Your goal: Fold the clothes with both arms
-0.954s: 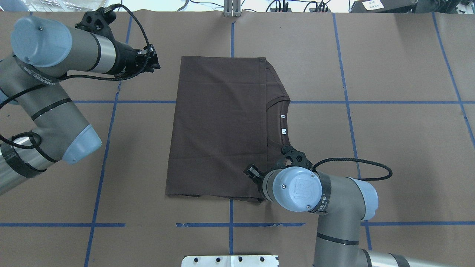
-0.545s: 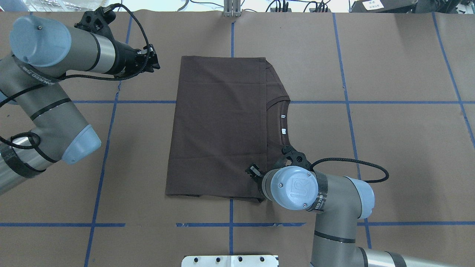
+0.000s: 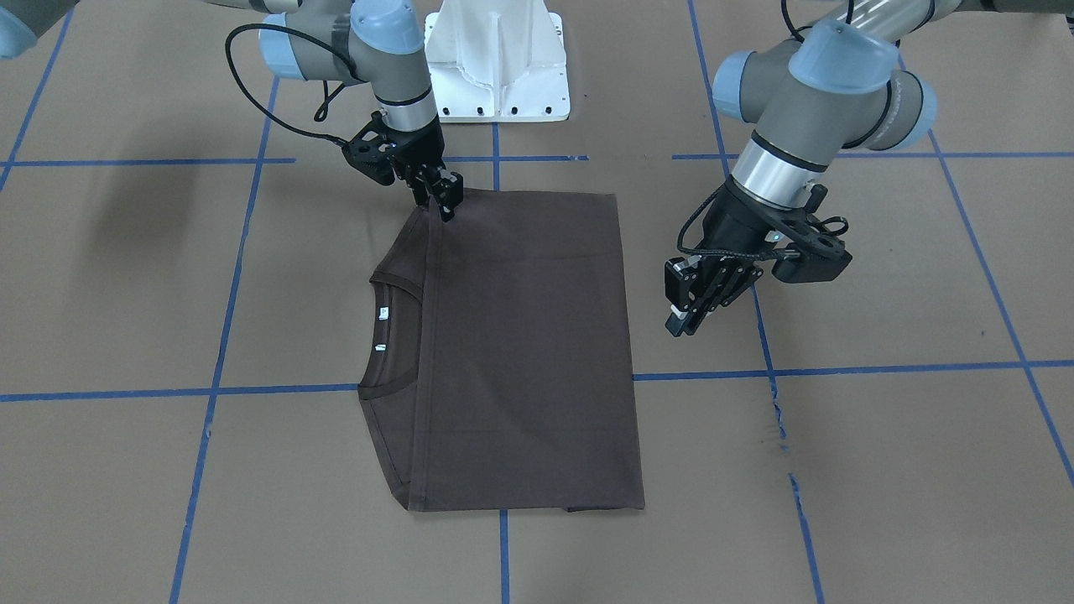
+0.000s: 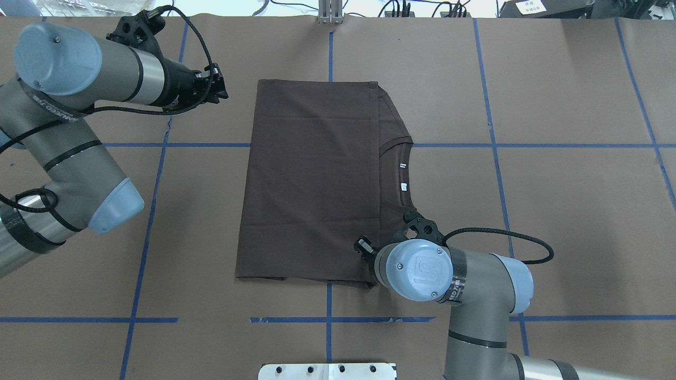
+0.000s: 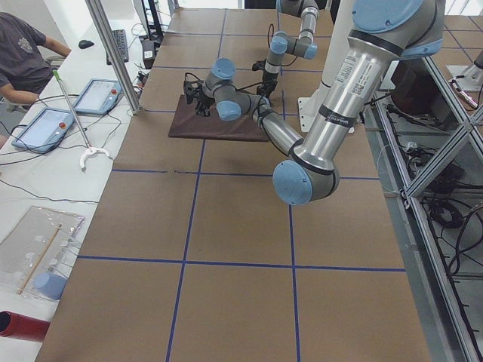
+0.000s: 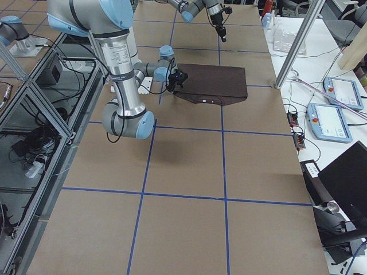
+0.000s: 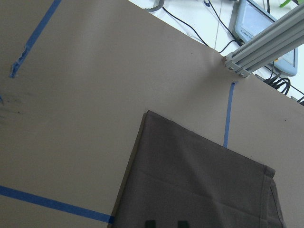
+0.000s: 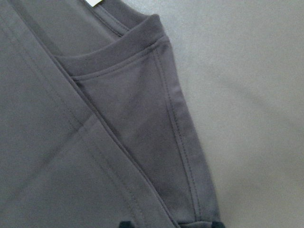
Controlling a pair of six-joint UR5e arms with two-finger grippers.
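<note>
The dark brown-grey T-shirt [image 4: 317,179] lies flat on the table, folded into a rectangle. Its ribbed collar [image 4: 404,174] and white neck labels [image 3: 382,315] show on the robot's right side. My right gripper [image 3: 445,201] is open and low at the shirt's near right shoulder corner. The right wrist view shows the shoulder seam [image 8: 180,142] between its fingertips. In the overhead view its wrist hides most of it. My left gripper [image 4: 219,89] is slightly open and empty. It hovers off the cloth, left of the far left corner; it also shows in the front view [image 3: 684,319].
The white pedestal base [image 3: 497,63] stands at the robot's table edge. Blue tape lines [image 4: 153,211] cross the brown table cover. Beyond the far edge are an aluminium post [image 5: 113,53], tablets [image 5: 45,124] and a seated person [image 5: 23,53].
My right arm has shifted very slightly over the shirt's near right corner. The left arm and the shirt have not moved.
</note>
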